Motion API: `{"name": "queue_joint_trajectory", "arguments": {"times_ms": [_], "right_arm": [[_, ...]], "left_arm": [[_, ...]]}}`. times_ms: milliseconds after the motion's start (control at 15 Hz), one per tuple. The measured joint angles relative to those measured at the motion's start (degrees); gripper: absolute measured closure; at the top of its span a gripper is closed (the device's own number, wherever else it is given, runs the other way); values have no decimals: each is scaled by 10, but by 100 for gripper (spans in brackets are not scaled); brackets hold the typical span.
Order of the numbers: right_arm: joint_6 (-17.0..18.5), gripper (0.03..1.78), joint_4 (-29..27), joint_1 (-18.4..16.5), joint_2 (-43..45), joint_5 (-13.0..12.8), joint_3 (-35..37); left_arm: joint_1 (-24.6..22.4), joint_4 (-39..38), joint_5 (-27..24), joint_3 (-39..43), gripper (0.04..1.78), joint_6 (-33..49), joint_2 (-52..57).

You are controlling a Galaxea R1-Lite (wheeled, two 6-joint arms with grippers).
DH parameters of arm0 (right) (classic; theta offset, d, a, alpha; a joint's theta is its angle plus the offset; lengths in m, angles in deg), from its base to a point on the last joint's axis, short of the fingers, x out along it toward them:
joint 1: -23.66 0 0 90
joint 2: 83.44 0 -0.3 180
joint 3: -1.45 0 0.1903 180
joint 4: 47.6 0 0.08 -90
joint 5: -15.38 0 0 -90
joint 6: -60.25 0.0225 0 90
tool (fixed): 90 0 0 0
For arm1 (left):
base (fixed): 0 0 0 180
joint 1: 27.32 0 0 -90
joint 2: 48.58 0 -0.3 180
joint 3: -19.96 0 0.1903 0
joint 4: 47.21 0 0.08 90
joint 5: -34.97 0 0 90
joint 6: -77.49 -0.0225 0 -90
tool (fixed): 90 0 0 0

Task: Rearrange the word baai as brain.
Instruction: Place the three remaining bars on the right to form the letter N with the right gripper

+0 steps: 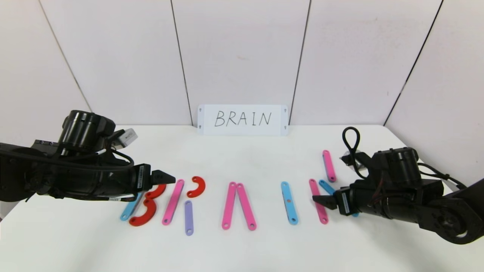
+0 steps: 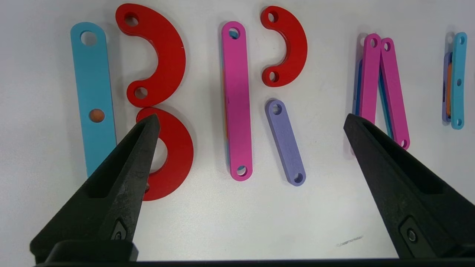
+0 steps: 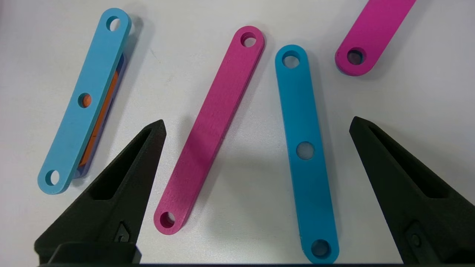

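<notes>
Head view: flat plastic strip letters (image 1: 227, 204) lie in a row across the white counter (image 1: 242, 249), near of the white "BRAIN" card (image 1: 242, 119). Left claw (image 1: 166, 177) hangs spread wide, empty, above the red curves (image 1: 145, 211); right claw (image 1: 321, 200), equally spread, hangs empty over pink bar (image 1: 318, 206).

A white table (image 1: 242, 249) stands before pale wall panels (image 1: 238, 53) with dark seams.

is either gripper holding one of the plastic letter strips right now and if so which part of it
Nothing is held. The left gripper and the right gripper both hang open above the strips, which lie flat on the table.
</notes>
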Motion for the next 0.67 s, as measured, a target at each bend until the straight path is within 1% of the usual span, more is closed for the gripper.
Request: {"name": "queue_joint_trajectory", "arguments": {"times_ms": [267, 400, 667], "right_arm": [[4, 8, 0, 13, -2, -2, -2], [11, 8, 0, 18, -2, -4, -5], [15, 8, 0, 21, 0, -5, -9]], "left_arm": [[0, 0, 0, 2, 8, 0, 3], [0, 0, 0, 3, 8, 0, 3], [0, 0, -1, 3, 8, 0, 4]]}}
